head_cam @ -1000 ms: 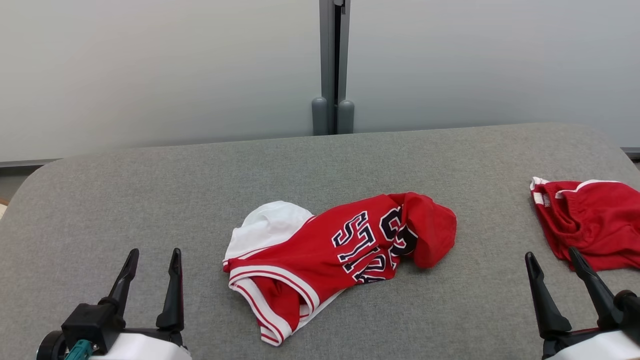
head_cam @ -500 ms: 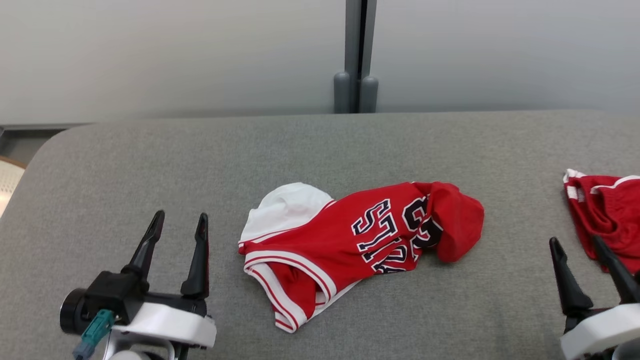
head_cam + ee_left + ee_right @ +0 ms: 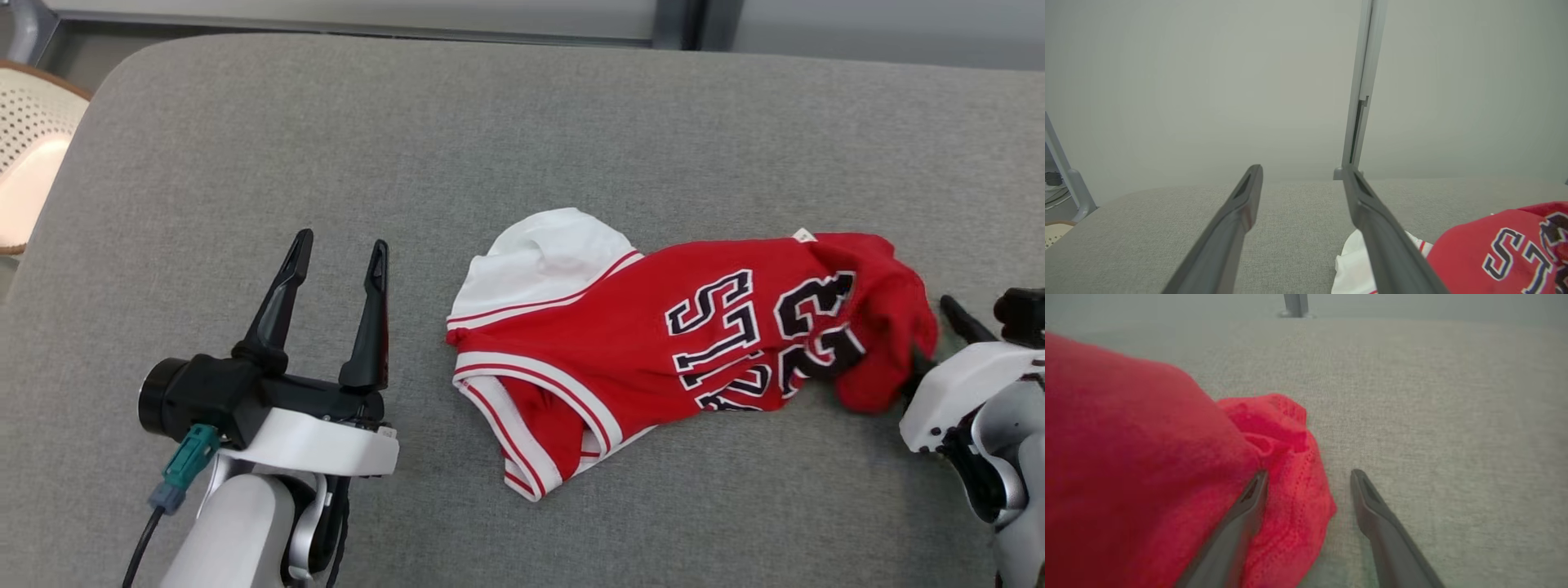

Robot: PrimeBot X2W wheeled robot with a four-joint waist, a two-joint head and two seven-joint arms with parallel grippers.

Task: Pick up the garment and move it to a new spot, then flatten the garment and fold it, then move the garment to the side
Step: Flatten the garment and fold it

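Judging progress, head view: no step looks finished. The garment (image 3: 653, 343) lies crumpled on the desk (image 3: 245, 122), not lifted, flattened or folded. It sits between the two claws: near the left claw (image 3: 341, 238) but apart from it, off its right finger, with its red end touching the right claw (image 3: 931, 335). The left claw is released and empty. The right claw is spread at the red bunch, with one finger partly hidden by cloth.
Count, head view: one garment, two claws, one desk, and one pale woven object (image 3: 33, 155) well off to the left claw's left.
Progress, left wrist view: the left claw (image 3: 1302, 169) has its fingers wide apart over bare desk (image 3: 1290, 212) and is grasping nothing. The garment (image 3: 1494, 245) lies beside its right finger, white part nearest.
Count, left wrist view: two fingers, one garment, one grey post (image 3: 1361, 81) beyond the fingertips.
Progress, right wrist view: the right claw (image 3: 1309, 473) is unclenched. Its left finger rests against the red cloth of the garment (image 3: 1126, 457), a hem fold lies partly between the fingers, and its right finger is over bare desk (image 3: 1433, 416). I judge the pick-up is about to start, with no grip yet.
Count, right wrist view: two fingers, one garment, one desk.
Left to do: everything, by my reading. That means grasping, moving to a new spot, flattening, folding and setting aside.
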